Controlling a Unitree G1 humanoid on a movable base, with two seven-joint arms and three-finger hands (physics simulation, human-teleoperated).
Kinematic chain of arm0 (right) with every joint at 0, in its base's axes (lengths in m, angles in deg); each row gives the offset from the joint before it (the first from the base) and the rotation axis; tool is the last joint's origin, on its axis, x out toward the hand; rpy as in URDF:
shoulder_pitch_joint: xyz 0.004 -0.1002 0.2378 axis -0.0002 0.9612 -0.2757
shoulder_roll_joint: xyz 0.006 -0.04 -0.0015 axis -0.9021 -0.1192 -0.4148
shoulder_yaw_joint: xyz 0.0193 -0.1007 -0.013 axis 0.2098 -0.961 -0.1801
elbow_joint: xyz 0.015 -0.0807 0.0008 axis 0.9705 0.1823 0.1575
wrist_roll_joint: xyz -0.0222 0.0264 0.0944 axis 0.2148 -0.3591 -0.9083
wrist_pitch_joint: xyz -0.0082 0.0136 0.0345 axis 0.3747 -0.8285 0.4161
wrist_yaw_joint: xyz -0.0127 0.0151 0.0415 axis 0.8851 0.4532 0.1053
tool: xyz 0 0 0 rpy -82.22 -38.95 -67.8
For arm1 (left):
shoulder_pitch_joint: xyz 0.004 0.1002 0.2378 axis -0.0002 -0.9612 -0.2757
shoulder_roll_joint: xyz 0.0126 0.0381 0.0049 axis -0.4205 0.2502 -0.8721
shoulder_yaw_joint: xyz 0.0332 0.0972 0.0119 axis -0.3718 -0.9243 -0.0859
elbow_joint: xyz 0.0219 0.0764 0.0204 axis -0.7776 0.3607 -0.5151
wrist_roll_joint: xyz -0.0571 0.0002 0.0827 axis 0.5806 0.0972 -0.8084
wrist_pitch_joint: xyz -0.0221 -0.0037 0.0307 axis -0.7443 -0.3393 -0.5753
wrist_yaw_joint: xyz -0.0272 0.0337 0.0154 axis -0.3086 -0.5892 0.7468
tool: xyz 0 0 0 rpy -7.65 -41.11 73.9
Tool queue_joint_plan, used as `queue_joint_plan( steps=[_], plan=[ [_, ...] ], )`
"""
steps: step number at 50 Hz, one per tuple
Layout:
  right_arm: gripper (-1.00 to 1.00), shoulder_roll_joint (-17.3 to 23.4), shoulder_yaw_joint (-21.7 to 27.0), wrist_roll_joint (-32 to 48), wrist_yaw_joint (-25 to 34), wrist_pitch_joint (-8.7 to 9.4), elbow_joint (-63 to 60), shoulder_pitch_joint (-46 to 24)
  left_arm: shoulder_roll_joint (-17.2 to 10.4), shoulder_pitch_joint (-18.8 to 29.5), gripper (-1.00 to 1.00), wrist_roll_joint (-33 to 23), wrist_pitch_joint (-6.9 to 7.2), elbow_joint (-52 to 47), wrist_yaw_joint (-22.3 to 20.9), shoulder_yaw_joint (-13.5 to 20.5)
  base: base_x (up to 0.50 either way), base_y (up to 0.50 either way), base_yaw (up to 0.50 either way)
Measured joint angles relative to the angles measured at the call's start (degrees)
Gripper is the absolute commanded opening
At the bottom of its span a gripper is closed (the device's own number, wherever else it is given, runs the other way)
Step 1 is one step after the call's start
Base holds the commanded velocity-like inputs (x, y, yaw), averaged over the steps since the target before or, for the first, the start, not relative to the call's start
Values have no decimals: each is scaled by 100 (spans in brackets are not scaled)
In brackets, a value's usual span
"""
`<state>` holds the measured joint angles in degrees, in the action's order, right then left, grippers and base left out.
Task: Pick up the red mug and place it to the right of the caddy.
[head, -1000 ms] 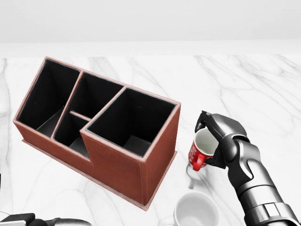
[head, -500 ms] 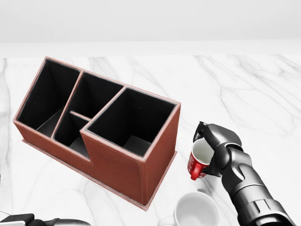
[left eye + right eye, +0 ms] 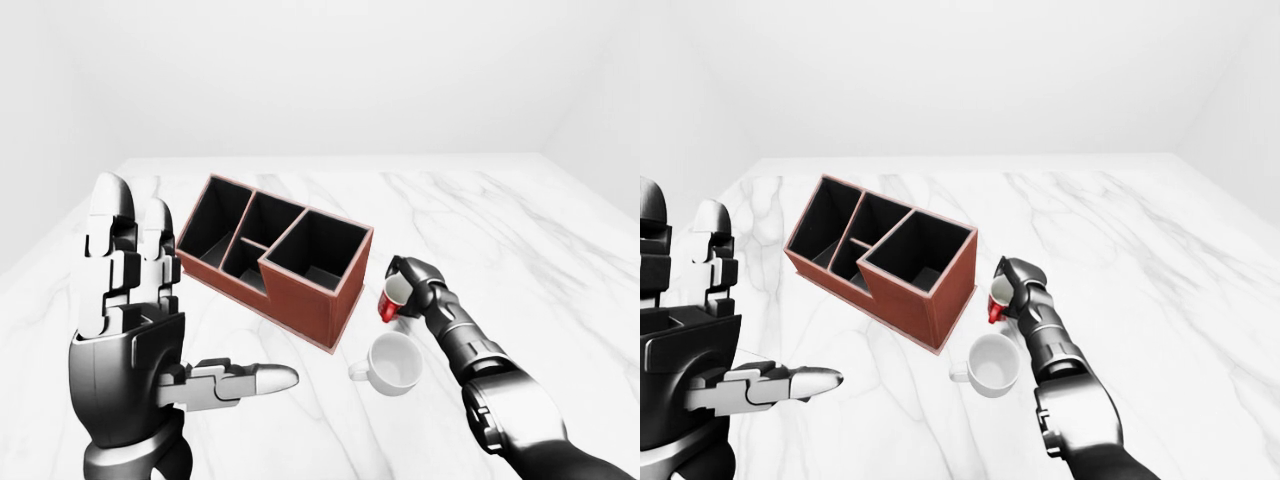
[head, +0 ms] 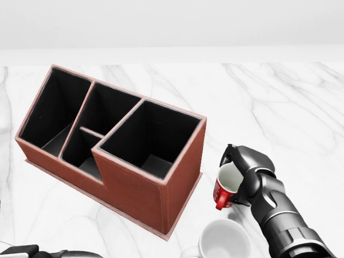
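Note:
The red mug [image 4: 224,188] with a white inside is held tilted in my right hand [image 4: 240,172], whose fingers close round its rim, just right of the caddy's near right corner. The caddy [image 4: 115,144] is a brown leather box with several black compartments, standing on the white marble table [image 4: 279,107]. In the left-eye view the mug [image 3: 390,299] hangs a little above the table. My left hand [image 3: 150,330] is raised at the lower left of the left-eye view, fingers spread and empty.
A white mug [image 4: 223,241] stands at the bottom of the head view, just below the red mug and right of the caddy's corner. The table's far edge meets a white wall [image 3: 330,80].
My right hand has moved the red mug slightly down and left in the head view, closer to the white mug. The caddy and the left hand have not moved.

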<state>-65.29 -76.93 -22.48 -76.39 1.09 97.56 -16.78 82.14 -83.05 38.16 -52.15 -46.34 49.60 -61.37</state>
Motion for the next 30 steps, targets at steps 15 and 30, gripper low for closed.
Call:
queue_joint_plan(
  steps=[15,30],
  plan=[
    [100,44,20,11,-103,0,39,-10,2,-1,100,0,0,0,-1,-6,0,0,0],
    [100,116,24,28,-116,0,-29,91,-3,-11,100,-5,0,0,10,-34,0,0,0]
  ],
)
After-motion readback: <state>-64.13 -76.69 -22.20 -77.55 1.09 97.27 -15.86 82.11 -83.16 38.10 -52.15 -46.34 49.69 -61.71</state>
